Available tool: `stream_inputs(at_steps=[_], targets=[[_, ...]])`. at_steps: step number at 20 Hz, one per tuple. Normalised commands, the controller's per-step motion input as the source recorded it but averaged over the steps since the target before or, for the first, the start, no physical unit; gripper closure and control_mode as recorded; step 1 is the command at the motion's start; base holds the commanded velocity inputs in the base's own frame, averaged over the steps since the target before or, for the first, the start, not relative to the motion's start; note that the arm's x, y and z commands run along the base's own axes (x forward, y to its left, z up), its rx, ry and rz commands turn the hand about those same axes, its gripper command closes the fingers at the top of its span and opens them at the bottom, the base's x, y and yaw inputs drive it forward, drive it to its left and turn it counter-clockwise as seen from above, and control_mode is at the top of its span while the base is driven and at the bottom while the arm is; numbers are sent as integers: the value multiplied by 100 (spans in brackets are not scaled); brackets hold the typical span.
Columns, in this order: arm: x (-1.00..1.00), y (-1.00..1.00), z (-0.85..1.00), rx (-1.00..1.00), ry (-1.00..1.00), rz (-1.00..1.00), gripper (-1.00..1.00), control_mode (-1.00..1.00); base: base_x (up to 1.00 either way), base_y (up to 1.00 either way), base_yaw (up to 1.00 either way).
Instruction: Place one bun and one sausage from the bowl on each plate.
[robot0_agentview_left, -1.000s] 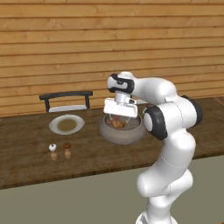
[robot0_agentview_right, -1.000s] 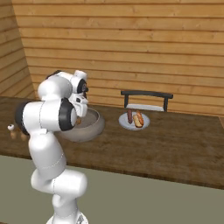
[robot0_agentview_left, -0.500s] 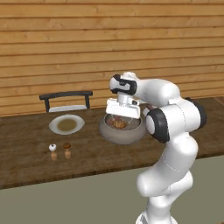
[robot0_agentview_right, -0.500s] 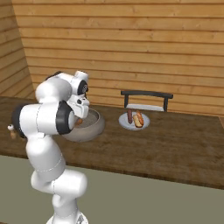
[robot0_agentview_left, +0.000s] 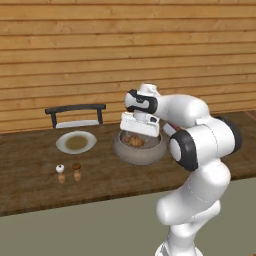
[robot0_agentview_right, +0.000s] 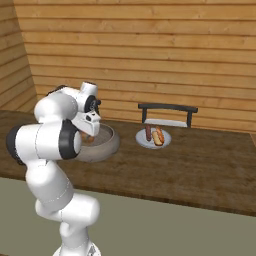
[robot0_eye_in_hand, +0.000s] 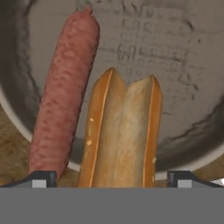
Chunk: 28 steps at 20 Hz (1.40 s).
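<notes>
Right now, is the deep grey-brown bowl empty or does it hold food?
Not empty: the deep grey-brown bowl holds a reddish-brown sausage and a golden-tan split bun, side by side.

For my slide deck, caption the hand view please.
Gripper open above a split bun and sausage lying side by side in the grey bowl.

The dark wooden desk (robot0_agentview_left: 30, 175) carries a grey bowl (robot0_agentview_left: 139, 150); a brown-centred plate (robot0_agentview_left: 76, 142); two small shakers (robot0_agentview_left: 68, 172); another plate (robot0_agentview_right: 153, 139) near a black chair.

Kitchen counter tally: buns, sausages, plates, bowl.
2 buns (robot0_eye_in_hand: 122, 135) (robot0_agentview_right: 159, 137), 2 sausages (robot0_eye_in_hand: 65, 92) (robot0_agentview_right: 148, 133), 2 plates (robot0_agentview_left: 76, 142) (robot0_agentview_right: 153, 144), 1 bowl (robot0_agentview_left: 140, 150), 2 small shakers (robot0_agentview_left: 60, 173) (robot0_agentview_left: 76, 171).
</notes>
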Motion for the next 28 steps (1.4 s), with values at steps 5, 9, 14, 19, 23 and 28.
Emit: stream_inputs(at_steps=[5,9,14,19,23,28], targets=[[-2,0,-17,0,-5,0,-100,-100,0,0,0],[0,2,-15,0,0,0,-100,-100,0,0,0],[0,0,-12,0,0,0,-100,-100,0,0,0],[0,0,-32,0,0,0,-100,-100,0,0,0],[0,6,-34,0,0,0,-100,-100,0,0,0],[0,7,-31,0,0,0,100,-100,0,0,0]])
